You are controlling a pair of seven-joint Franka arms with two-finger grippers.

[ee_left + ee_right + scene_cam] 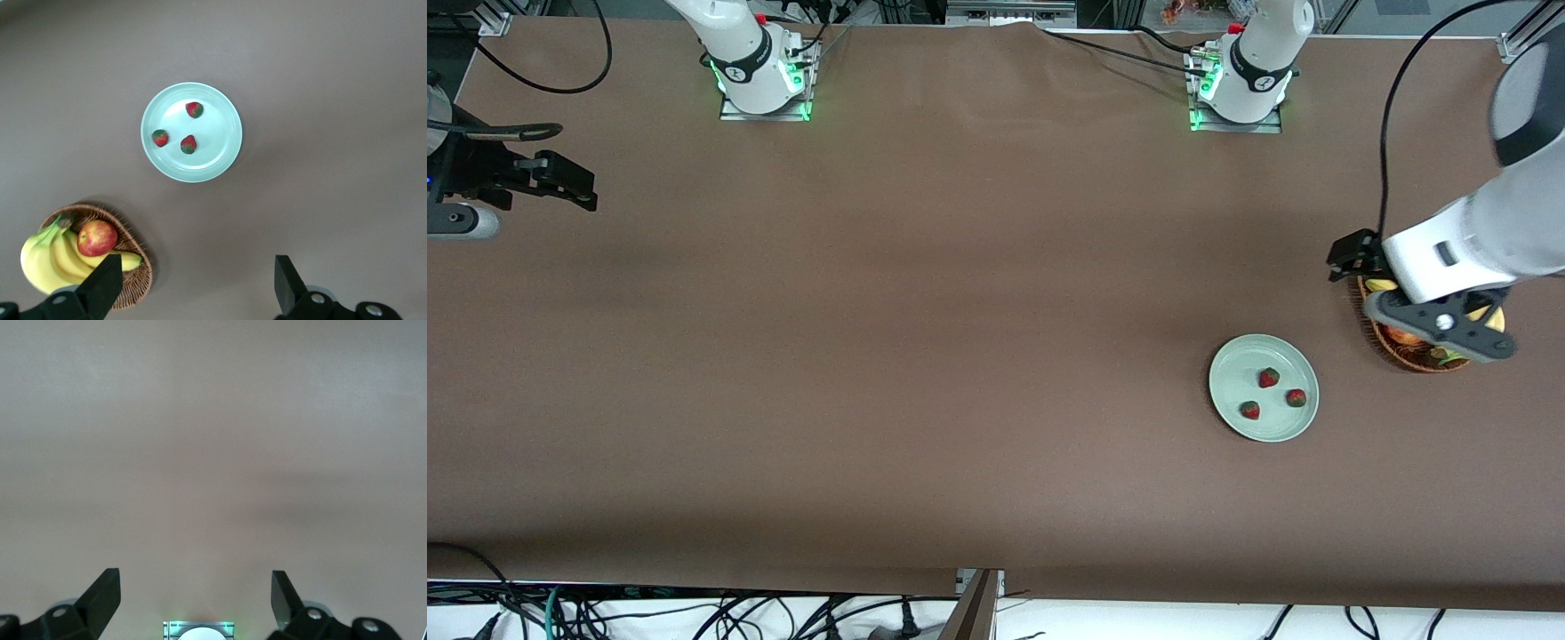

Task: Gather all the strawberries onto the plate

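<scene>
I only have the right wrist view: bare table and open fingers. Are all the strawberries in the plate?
Observer: Yes. Three strawberries lie in the plate, toward the left arm's end of the table.
Operator: Where's the left gripper?
Observer: The left gripper is up over the wicker basket, open and empty.
Operator: What's in that basket?
Observer: A bunch of bananas and a red apple; no strawberry shows there.
Operator: And my right gripper?
Observer: The right gripper waits open at the right arm's end of the table, with nothing under it.
</scene>
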